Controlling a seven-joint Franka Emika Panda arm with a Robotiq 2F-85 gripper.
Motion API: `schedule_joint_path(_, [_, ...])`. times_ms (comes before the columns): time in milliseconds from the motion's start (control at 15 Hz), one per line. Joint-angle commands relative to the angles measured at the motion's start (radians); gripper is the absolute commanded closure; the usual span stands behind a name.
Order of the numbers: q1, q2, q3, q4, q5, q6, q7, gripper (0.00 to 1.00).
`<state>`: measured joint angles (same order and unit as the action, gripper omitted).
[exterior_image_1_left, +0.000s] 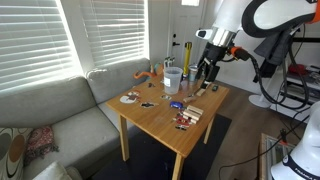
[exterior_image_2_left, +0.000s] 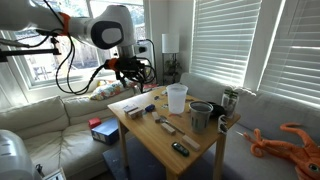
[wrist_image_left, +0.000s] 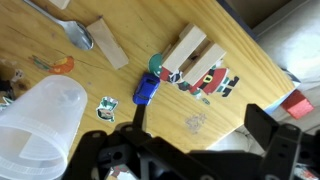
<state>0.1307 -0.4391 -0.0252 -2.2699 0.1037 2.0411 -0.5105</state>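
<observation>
Ext view: gripper (exterior_image_1_left: 207, 75) hangs above wooden table (exterior_image_1_left: 160, 120), near clear cup (exterior_image_1_left: 171, 78), on the cup's side away from sofa (exterior_image_1_left: 60, 110). Blue toy car (exterior_image_1_left: 175, 103) lies on tabletop near the cup, on its camera side. Wooden blocks (exterior_image_1_left: 195, 112) sit a bit further from cup than the car does. Can't tell open or closed from here

Ext view: gripper (exterior_image_2_left: 140, 76) is above the table, near the cup (exterior_image_2_left: 177, 97). Metal mug (exterior_image_2_left: 201, 115) just beside cup. Orange octopus toy (exterior_image_2_left: 290, 140) on sofa, well apart from cup

Wrist view: gripper (wrist_image_left: 195, 150) has fingers (wrist_image_left: 272, 135) spread wide, only bare wood btwn them, so it's open and holding nothing. Blue toy car (wrist_image_left: 147, 90) near cup (wrist_image_left: 45, 115), not touching it or the gripper. Wooden blocks (wrist_image_left: 190, 52) and Santa figure (wrist_image_left: 210, 80) lie past the car from the cup. Spoon (wrist_image_left: 78, 35) above cup in frame, apart from it
</observation>
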Motion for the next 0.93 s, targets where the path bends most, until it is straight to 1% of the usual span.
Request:
schedule_joint_path(0, [-0.017,-0.030,0.021,-0.004,-0.024,-0.026,0.139,0.00])
schedule_joint_path(400, [-0.016,-0.032,0.029,-0.001,-0.034,-0.057,0.236,0.00])
schedule_joint_path(467, [-0.015,-0.030,0.029,-0.002,-0.031,-0.061,0.242,0.00])
schedule_joint_path(533, [-0.003,-0.011,0.016,0.001,-0.015,-0.031,0.204,0.00])
schedule_joint_path(867, [-0.004,-0.011,0.017,0.001,-0.014,-0.038,0.215,0.00])
